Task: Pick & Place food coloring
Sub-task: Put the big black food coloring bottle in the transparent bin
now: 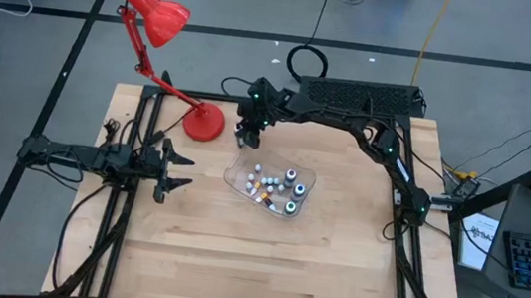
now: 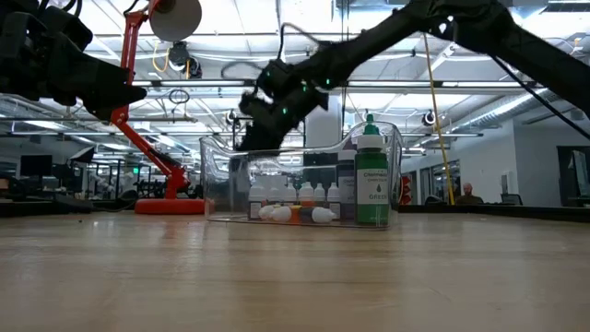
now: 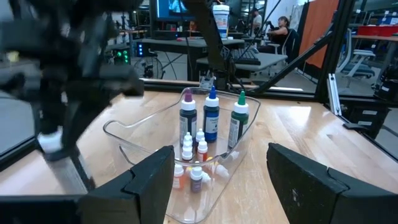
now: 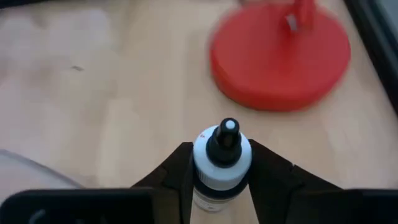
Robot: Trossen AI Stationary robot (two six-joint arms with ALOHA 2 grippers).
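From above, the right gripper (image 1: 246, 137) hangs over the wood between the red lamp (image 1: 171, 58) and the clear tray (image 1: 242, 182). The left gripper (image 1: 175, 166) waits well off to the side of the tray, its two fingers spread apart with nothing in them. I count one tray, one lamp and two arms. About a dozen caps show in the tray, too small to count for sure.

From table height, the tray wall (image 2: 217, 175) shows a row of small pale-capped bottles and one tall green bottle (image 2: 371, 175) standing up.

The left wrist camera shows three tall bottles standing in the tray: purple (image 3: 187, 115), blue (image 3: 211, 115) and green (image 3: 239, 119). About six tiny bottles sit in front of them.

The right wrist camera shows one food coloring bottle (image 4: 222, 165), white with a dark cap. The two fingers (image 4: 171, 180) hug both its sides, so they look clamped on it. The lamp base (image 4: 280, 56) is near, and a tray edge (image 4: 31, 167) shows at one side.

To do this step well, I think the grip should stay snug and the bottle stay straight up. Go slow, and keep clear of the lamp base and the tray rim
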